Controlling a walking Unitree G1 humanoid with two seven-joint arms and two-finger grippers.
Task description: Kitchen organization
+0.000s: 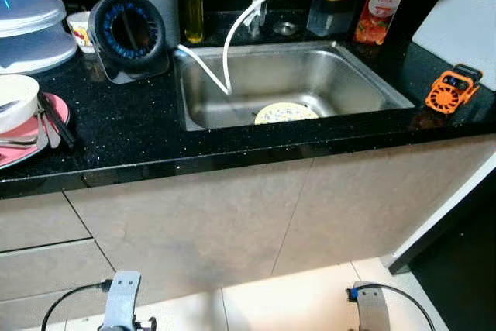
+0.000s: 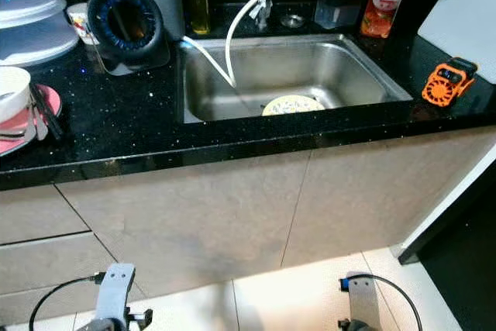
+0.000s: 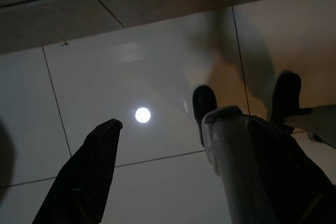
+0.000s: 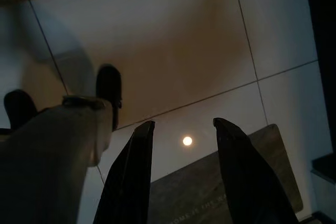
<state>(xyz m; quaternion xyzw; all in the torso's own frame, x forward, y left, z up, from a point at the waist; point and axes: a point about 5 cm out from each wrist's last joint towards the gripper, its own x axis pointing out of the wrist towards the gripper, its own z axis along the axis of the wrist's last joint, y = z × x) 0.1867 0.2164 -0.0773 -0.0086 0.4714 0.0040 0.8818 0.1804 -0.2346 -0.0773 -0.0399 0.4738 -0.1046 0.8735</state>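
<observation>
Where steel gleams, sink (image 1: 232, 91) holds yellow plate (image 1: 285, 112).

sink (image 1: 356, 75) mid-counter | plate (image 1: 285, 112) in sink | dishes (image 1: 23, 114) left | bottles (image 1: 382, 5) behind sink

Both arms hang low at the robot's sides, the left one moving. The left arm (image 1: 120, 300) and right arm (image 1: 372, 308) show as silver wrists with cables. The left gripper (image 3: 157, 124) points down, one black finger and part of the other visible. The right gripper (image 4: 181, 124) points down, fingers apart, holding nothing.
</observation>
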